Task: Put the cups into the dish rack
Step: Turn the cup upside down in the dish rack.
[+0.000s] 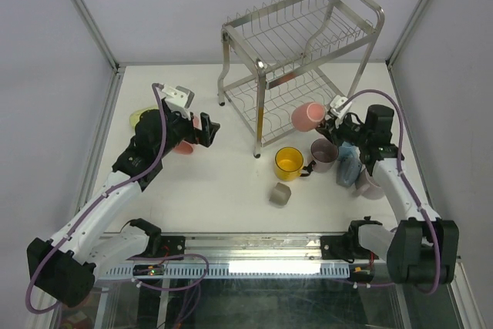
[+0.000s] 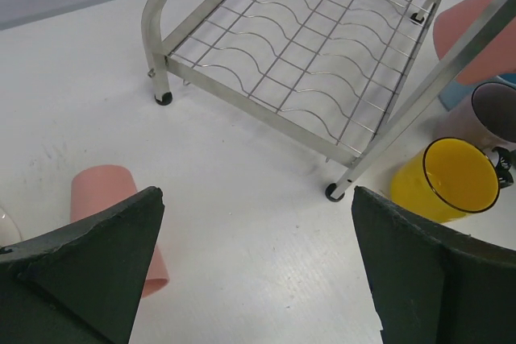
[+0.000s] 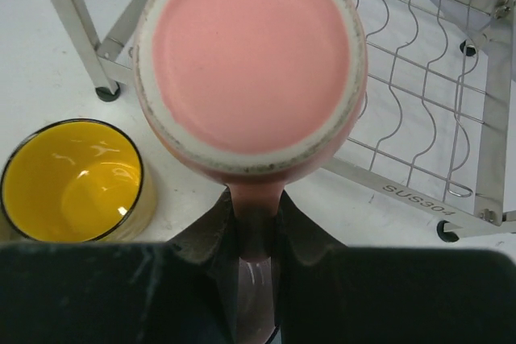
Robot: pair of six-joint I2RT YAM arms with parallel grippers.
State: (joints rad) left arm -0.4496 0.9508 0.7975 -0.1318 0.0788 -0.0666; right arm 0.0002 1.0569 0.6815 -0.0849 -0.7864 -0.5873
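My right gripper point(image 3: 258, 223) is shut on the handle of a pink cup point(image 3: 250, 54), whose base faces the wrist camera. It hangs beside the lower tier at the dish rack's point(image 1: 259, 105) front right; from above the cup point(image 1: 308, 115) and gripper point(image 1: 333, 122) show there. My left gripper point(image 1: 209, 132) is open, with bare table between its fingers point(image 2: 105, 263). A second pink cup point(image 2: 101, 187) lies on its side just left of them. Yellow point(image 1: 289, 162), mauve point(image 1: 323, 154), light blue point(image 1: 348, 163) and small grey-beige point(image 1: 280, 194) cups stand on the table.
Both tiers of the steel rack point(image 2: 258, 110) hold no cups where visible. A pale cup point(image 1: 370, 184) sits by the right arm and a yellow-green one point(image 1: 142, 115) behind the left arm. Enclosure walls stand on both sides.
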